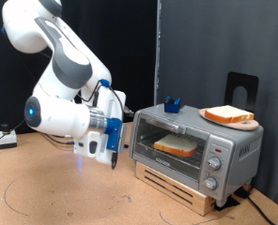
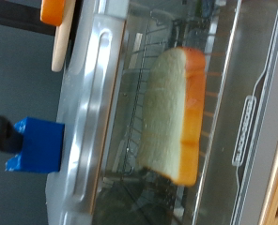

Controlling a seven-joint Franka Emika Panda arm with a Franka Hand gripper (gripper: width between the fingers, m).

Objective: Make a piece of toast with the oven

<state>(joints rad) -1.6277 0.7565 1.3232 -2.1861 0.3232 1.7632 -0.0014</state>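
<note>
**Toast on the rack, door shut**

The piece of toast lies on the wire rack inside the oven, behind its closed glass door. It looks light, soft, easily dented (best held by its crust edges). My jaws hang just beside the door, whether parted I cannot tell. Open counter surrounds me.

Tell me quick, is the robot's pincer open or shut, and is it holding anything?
Pincer: cannot be told if open or shut; nothing shows between its fingers. It hangs beside the toaster oven, where a bread slice lies inside.
</note>
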